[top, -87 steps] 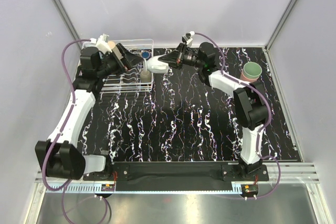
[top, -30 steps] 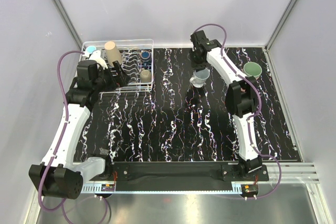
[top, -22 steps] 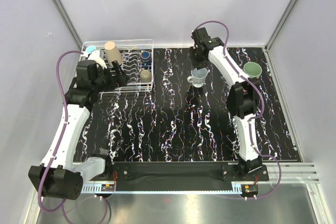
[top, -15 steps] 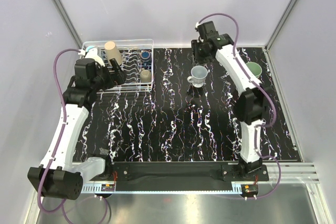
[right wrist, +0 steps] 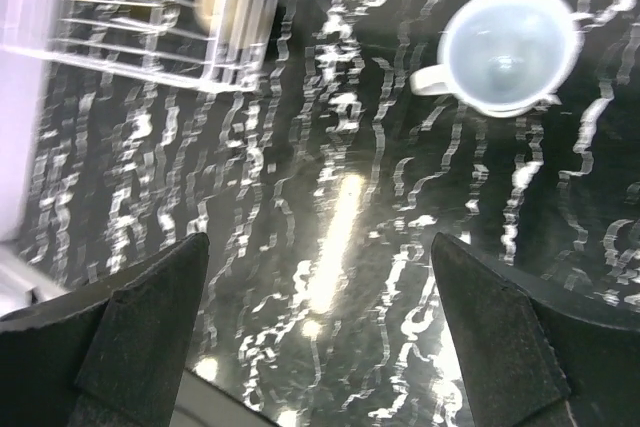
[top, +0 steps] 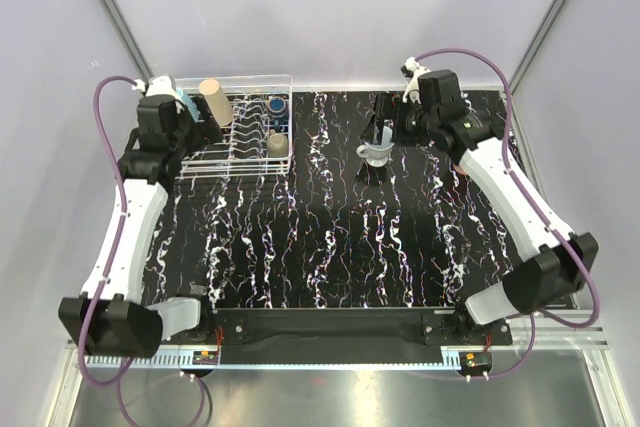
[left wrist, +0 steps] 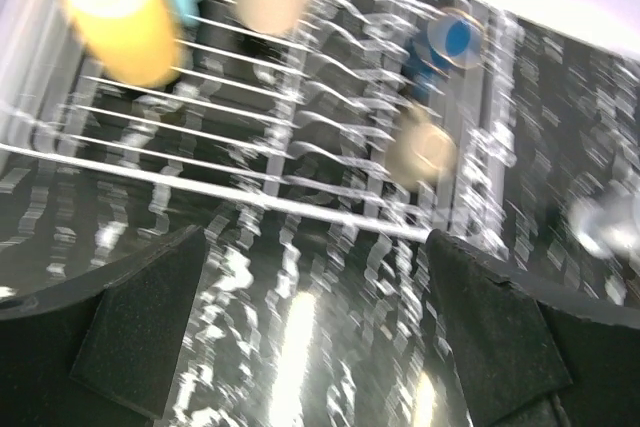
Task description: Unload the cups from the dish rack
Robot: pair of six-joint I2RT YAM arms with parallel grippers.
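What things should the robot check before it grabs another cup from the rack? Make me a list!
1. The left pincer is open and empty: ok.
2. The right pincer is open and empty: ok.
3. The pale blue handled mug stands upright on the black marbled table, apart from the right pincer: ok.
4. The white wire dish rack is emptied: not ok. The yellow cup, tan tumbler, navy cup and grey-brown cup are in it.
5. The left wrist view is sharp enough to aim: not ok, it is blurred.
6. The left pincer is lined up with one cup: cannot tell.
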